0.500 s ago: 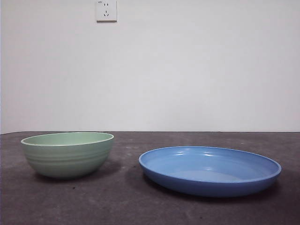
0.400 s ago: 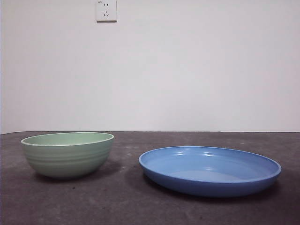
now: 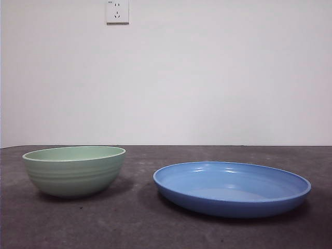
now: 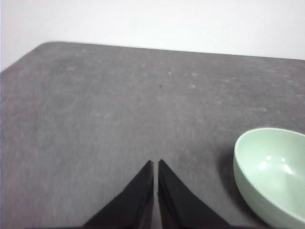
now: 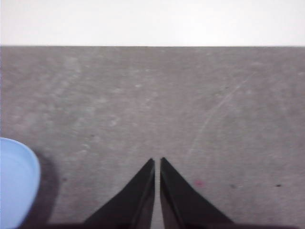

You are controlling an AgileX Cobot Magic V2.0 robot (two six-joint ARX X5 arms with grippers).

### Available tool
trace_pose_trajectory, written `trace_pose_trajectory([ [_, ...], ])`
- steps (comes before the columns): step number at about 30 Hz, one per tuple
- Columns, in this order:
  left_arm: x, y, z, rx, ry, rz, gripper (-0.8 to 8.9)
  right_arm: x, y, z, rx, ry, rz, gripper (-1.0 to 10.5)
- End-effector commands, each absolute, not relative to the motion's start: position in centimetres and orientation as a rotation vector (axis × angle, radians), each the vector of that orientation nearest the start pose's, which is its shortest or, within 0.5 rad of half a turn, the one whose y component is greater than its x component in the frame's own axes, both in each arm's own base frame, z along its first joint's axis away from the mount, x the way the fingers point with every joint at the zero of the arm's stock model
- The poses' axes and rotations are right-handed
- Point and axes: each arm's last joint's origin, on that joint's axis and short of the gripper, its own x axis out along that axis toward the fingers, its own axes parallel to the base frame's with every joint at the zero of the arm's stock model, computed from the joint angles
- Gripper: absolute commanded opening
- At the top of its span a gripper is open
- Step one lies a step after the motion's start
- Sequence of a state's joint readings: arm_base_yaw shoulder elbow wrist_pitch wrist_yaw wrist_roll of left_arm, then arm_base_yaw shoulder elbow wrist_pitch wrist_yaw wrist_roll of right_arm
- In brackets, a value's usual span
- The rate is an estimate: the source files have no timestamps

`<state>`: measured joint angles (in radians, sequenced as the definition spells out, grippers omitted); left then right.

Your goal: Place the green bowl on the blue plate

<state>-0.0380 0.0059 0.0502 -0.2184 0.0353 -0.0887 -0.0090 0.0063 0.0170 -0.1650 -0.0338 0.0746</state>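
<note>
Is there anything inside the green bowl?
Empty. The left wrist view looks down into the green bowl and shows only its smooth pale inside. It stands upright on the table, beside the blue plate.

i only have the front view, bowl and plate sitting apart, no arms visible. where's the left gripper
Observer: The left gripper is shut, holding nothing, over bare table; the green bowl sits off to one side of it.
Operator: and the right one
Observer: The right gripper is shut too and holds nothing; only an edge of the blue plate shows in its view.
Operator: anything inside the bowl
Observer: No, the left wrist view shows its inside empty.
</note>
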Motion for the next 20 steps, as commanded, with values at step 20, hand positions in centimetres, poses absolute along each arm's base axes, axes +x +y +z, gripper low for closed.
trace_pose_trajectory([
  [20, 9.8, -0.7, 32.1, -0.223, 0.208, -0.113, 0.16, 7.3, 0.8, 28.1, 0.377, 0.045, 0.286, 0.1],
])
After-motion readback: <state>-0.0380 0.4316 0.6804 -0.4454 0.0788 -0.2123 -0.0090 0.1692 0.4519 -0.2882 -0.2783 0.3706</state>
